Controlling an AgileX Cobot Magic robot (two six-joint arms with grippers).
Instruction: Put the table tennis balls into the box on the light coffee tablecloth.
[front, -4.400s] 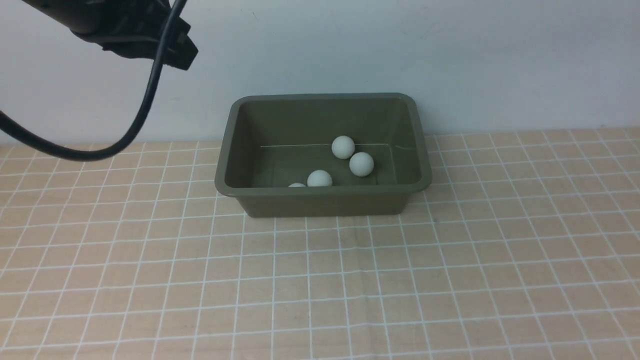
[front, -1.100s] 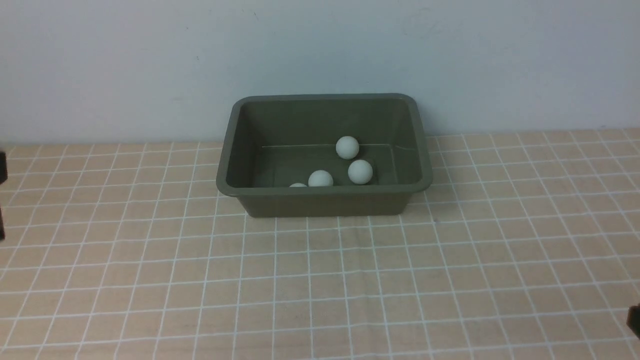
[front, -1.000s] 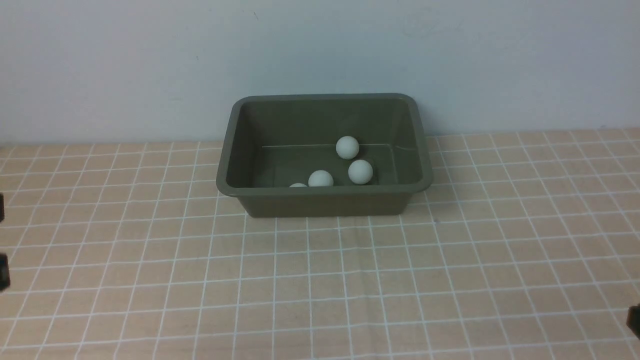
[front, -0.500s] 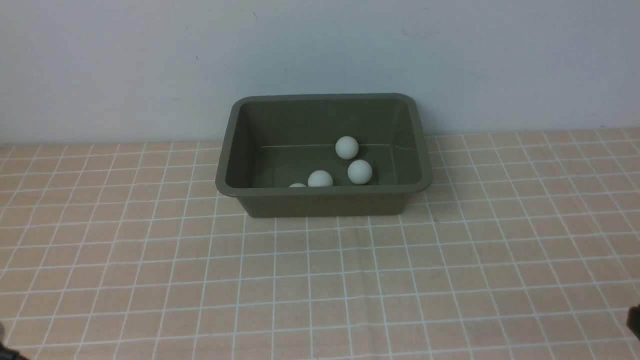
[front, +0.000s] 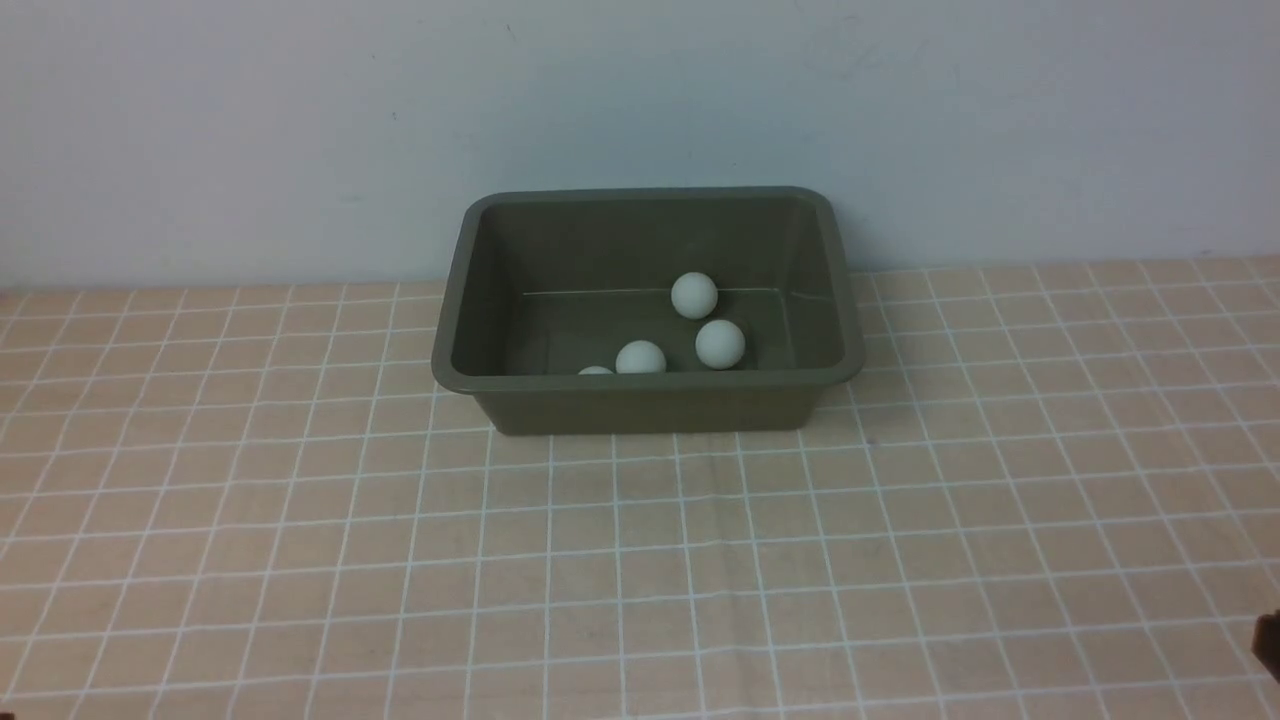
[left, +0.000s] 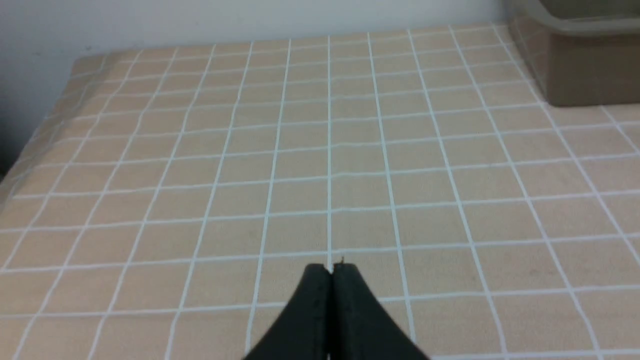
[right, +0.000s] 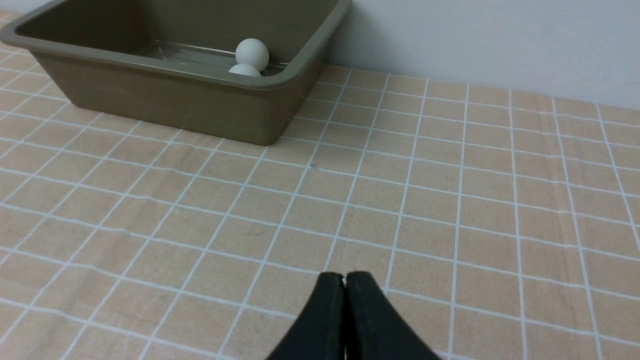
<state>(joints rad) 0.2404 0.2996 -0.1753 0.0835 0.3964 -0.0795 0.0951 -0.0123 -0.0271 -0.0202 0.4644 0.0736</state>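
The olive-green box (front: 640, 405) stands on the light coffee tablecloth (front: 640, 560) near the far wall. Inside it lie white table tennis balls: one (front: 694, 295) at the back, one (front: 720, 343) to its front right, one (front: 640, 357) in front, and one (front: 595, 370) mostly hidden by the near wall. Two balls show in the right wrist view (right: 251, 52). My left gripper (left: 330, 270) is shut and empty, low over bare cloth left of the box (left: 575, 75). My right gripper (right: 344, 276) is shut and empty over bare cloth right of the box (right: 175, 100).
A pale wall rises directly behind the box. The cloth's left edge (left: 35, 145) drops off in the left wrist view. A dark sliver of my right arm (front: 1268, 640) shows at the front view's right edge.
My left arm has withdrawn out of the front view, from above left down past the left edge. The back two balls shifted slightly early on and now lie still.
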